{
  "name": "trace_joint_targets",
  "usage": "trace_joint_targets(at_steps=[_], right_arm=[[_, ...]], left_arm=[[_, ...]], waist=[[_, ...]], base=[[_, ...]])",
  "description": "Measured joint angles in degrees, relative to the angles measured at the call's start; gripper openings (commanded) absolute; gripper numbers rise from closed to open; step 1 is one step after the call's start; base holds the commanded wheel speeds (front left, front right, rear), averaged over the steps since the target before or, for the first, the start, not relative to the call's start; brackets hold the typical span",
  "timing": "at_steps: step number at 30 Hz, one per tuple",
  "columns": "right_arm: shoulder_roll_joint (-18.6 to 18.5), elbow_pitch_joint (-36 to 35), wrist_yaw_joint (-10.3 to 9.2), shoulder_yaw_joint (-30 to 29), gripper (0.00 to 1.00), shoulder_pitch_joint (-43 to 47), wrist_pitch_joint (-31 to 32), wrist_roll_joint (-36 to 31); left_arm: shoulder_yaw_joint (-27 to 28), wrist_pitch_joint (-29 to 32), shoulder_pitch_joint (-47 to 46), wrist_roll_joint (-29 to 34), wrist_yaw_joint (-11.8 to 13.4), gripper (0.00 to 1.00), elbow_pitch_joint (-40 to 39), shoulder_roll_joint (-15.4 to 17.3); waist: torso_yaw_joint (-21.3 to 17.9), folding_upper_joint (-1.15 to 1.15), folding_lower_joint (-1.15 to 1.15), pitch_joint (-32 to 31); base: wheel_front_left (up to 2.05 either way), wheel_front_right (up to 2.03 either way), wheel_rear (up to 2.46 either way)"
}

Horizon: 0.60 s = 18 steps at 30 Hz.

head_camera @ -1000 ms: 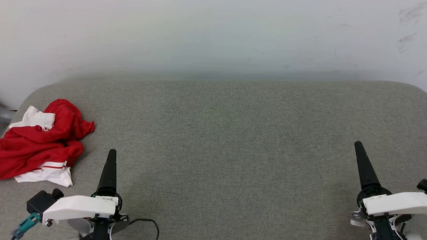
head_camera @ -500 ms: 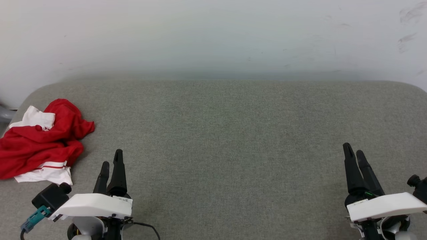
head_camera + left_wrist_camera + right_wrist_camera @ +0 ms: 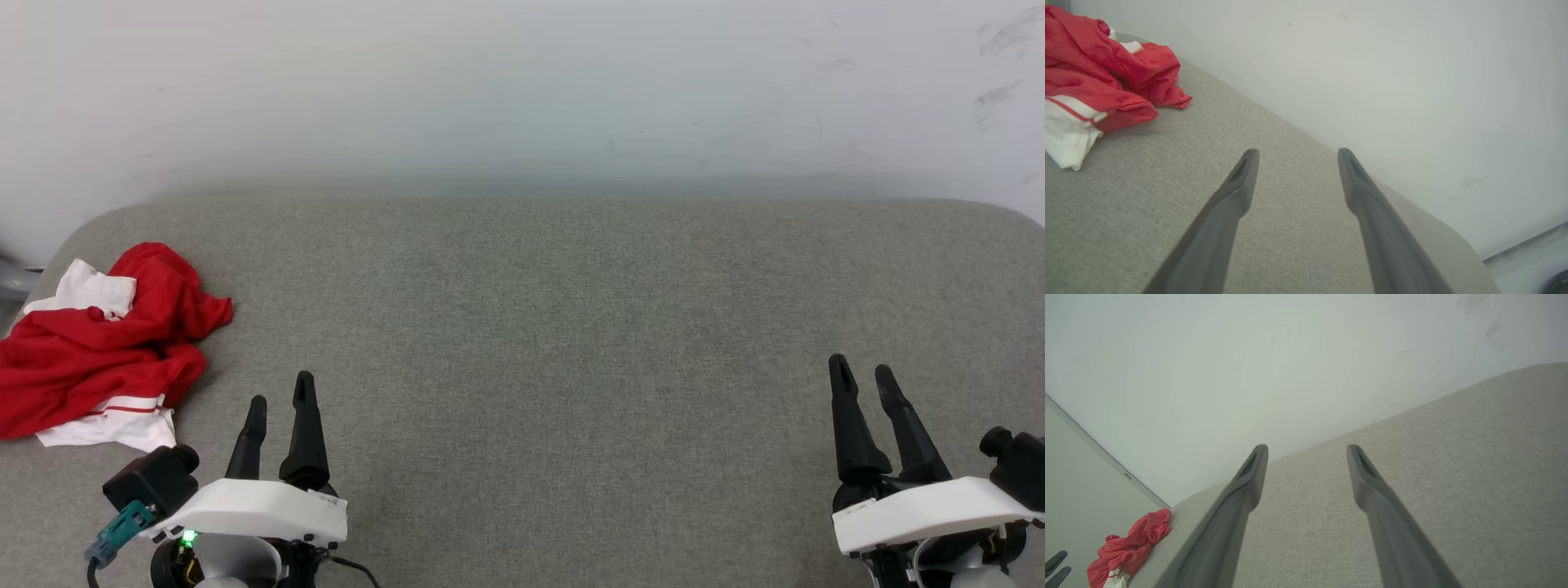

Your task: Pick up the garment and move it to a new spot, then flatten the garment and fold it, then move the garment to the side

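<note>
The garment (image 3: 98, 351) lies crumpled at the far left of the grey padded table (image 3: 555, 327), red with white sleeve parts and a red stripe near its hem. In the left wrist view the garment (image 3: 1098, 77) fills the upper left corner. In the right wrist view the garment (image 3: 1133, 547) is small at the lower left. My left gripper (image 3: 281, 392) stands open at the lower left, to the right of the garment and apart from it. My right gripper (image 3: 860, 369) stands open at the lower right, with nothing between its fingers.
A white wall (image 3: 522, 90) rises right behind the table's far edge. The table's left corner is rounded, and the garment lies close to that edge. In the right wrist view the other arm's fingertips (image 3: 1055, 565) peek in at the lower left.
Both grippers have turned about their wrists, so each now shows two spread fingers where one showed before. The left gripper has shifted slightly right and the right slightly left. The garment has not moved.
</note>
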Motion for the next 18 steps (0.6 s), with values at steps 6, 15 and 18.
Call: trace_joint_targets(at_steps=[6, 15, 18], right_arm=[[0.0, -0.36, 0.0, 0.14, 1.0, 0.45, -1.01, -4.5], [0.0, -0.87, 0.0, 0.3, 1.0, 0.72, -2.32, -11.02], [0.0, -0.91, 0.0, 0.3, 1.0, 0.99, -2.8, -12.8]], left_arm=[[-0.73, -0.94, 0.14, 4.34, 0.4, 1.0, -0.05, 0.08], [-2.13, -2.43, 0.58, 10.37, 1.1, 1.0, -0.14, 0.38], [-2.48, -2.79, 0.85, 12.16, 1.44, 1.0, -0.18, 0.49]], waist=[[-0.02, 0.0, 0.0, -0.02], [-0.01, 0.0, 0.0, -0.02], [0.03, 0.0, 0.0, -0.02]], base=[[0.0, 0.0, 0.0], [0.0, 0.0, 0.0], [0.0, 0.0, 0.0]])
